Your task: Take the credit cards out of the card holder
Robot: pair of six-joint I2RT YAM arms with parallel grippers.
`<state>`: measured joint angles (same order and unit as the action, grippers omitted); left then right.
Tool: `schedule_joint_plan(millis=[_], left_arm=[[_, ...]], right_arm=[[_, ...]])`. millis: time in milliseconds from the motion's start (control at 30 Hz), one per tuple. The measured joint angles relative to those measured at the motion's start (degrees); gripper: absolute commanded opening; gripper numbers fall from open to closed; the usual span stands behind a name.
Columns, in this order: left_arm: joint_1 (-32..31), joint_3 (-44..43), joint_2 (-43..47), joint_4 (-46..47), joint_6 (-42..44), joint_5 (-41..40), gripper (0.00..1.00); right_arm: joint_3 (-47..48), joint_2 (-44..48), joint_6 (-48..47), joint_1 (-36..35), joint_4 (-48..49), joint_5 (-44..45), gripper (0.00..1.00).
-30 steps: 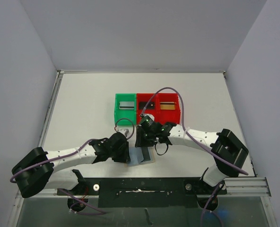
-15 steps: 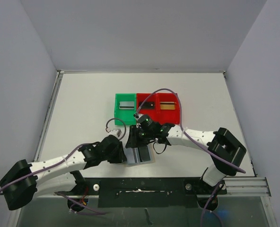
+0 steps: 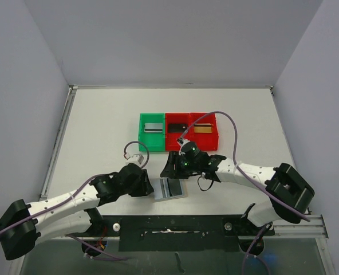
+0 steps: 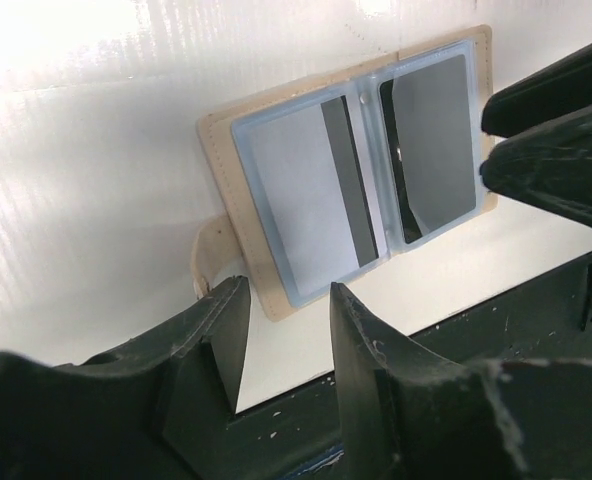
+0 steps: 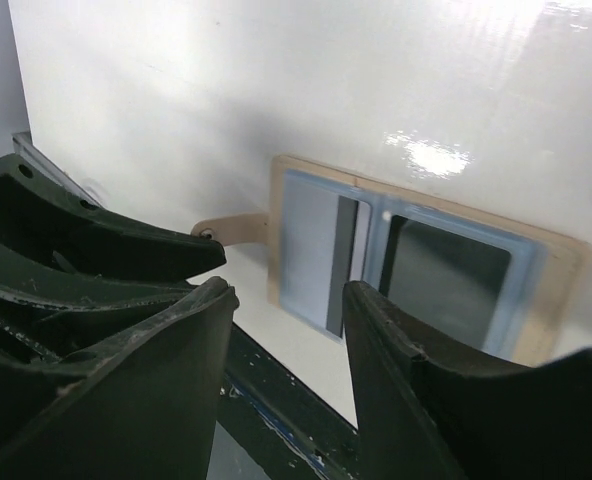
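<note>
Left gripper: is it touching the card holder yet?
Cannot tell. Left wrist view: the card holder's near corner appears between the open left gripper fingers, but their height above it is unclear.

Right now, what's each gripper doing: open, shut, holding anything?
Left gripper: open, holding nothing.
Right gripper: open, holding nothing.

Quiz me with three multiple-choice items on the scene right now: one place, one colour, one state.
1. Where is the card holder?
A. on the table between the left tool and right tool
B. at the table's far edge
C. in the right tool's grip
2. What colour is the leftmost bin?
A. red
B. green
C. blue
3. The card holder is:
A. snapped shut
B. open flat
C. standing on edge

Answers:
1 A, it lies on the table with a tool on each side.
2 B, its walls are green.
3 B, both pockets face up.
</note>
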<state>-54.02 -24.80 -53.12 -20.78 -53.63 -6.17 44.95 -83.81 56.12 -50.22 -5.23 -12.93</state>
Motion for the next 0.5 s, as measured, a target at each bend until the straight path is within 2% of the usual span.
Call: schedule_joint_plan(millis=[200,500], left_arm=[[0.0,-3.5,-6.9,1.6,1.3,1.1,0.38],[0.0,-4.0,-13.8,2.3,0.5,2.1,0.37]], right_arm=[[-5.8,4.1,2.0,1.2,3.3,0.9,0.52],[-6.3,0.8,2.6,1.4,4.9,-0.3,0.49]])
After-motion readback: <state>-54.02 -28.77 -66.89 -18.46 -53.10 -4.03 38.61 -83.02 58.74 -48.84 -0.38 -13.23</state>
